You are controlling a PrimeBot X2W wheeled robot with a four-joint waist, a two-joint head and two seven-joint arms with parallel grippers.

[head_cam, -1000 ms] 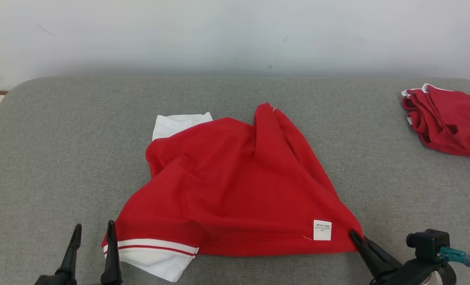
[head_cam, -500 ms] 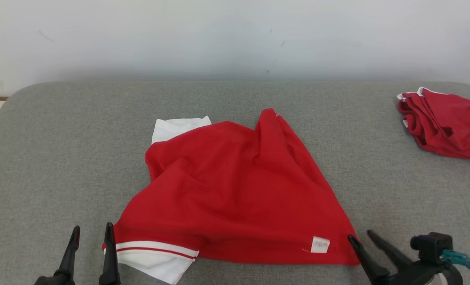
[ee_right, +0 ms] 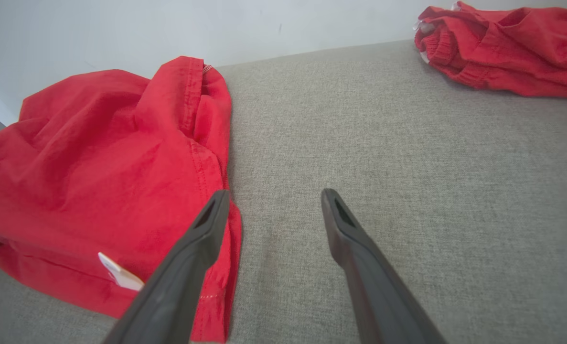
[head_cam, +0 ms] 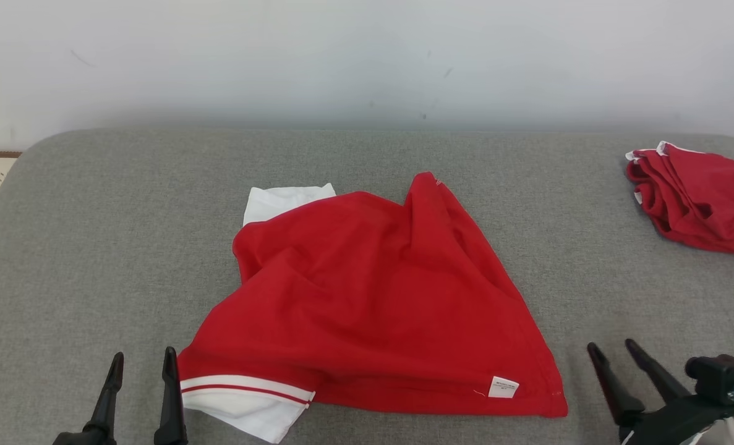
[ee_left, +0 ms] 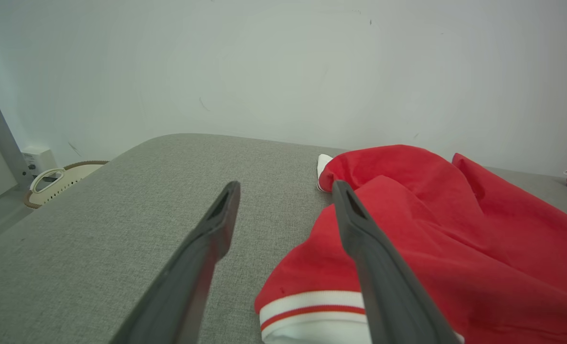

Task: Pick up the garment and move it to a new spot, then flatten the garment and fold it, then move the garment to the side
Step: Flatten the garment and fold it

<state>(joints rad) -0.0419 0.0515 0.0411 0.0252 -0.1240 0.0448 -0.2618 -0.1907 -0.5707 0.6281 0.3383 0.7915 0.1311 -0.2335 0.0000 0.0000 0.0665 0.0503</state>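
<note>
The right gripper [head_cam: 611,345] had let go of the shirt's [head_cam: 373,296] near right corner and stood spread just beside it. The left gripper [head_cam: 144,353] was likewise spread, grasping nothing. Flattening probably came next.

The supporting element is a grey fabric-covered surface [head_cam: 94,247] with rounded far corners. A red garment [head_cam: 367,303] lies rumpled directly on it, with white, red-striped sleeve trim [head_cam: 243,402] and a white label [head_cam: 503,387] at the near hem. A bunched red bundle [head_cam: 704,201] lies well apart from the red garment, to its right and farther back.
</note>
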